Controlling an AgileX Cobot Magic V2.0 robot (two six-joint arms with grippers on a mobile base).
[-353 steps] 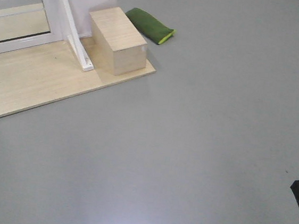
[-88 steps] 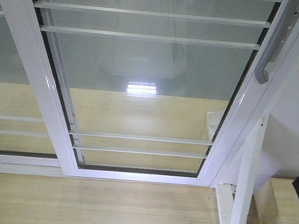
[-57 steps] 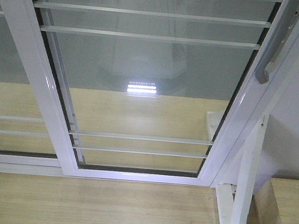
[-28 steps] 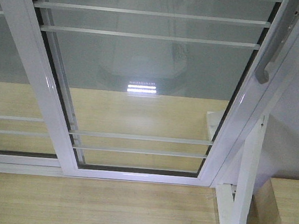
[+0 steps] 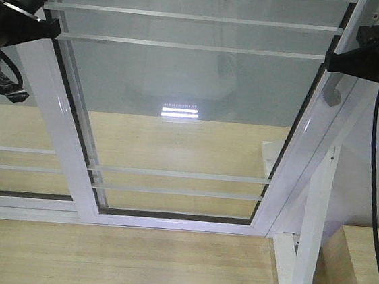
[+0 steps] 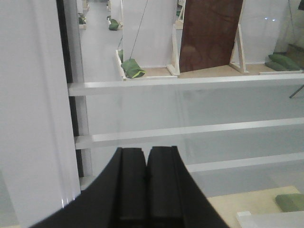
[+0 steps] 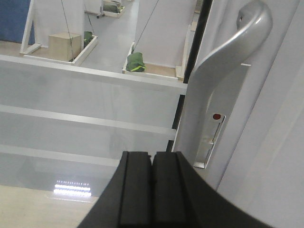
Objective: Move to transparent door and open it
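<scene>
You have the door (image 5: 188, 94) straight ahead, filling the front view, its clear glass crossed by thin bars (image 5: 186, 47). The grey handle (image 7: 231, 57) curves along its right frame. Your right gripper (image 7: 152, 154) is clenched, fingers pressed together on nothing, just left of the handle. Your left gripper (image 6: 145, 151) is likewise clenched and empty, near the door's left frame (image 6: 28, 118)
</scene>
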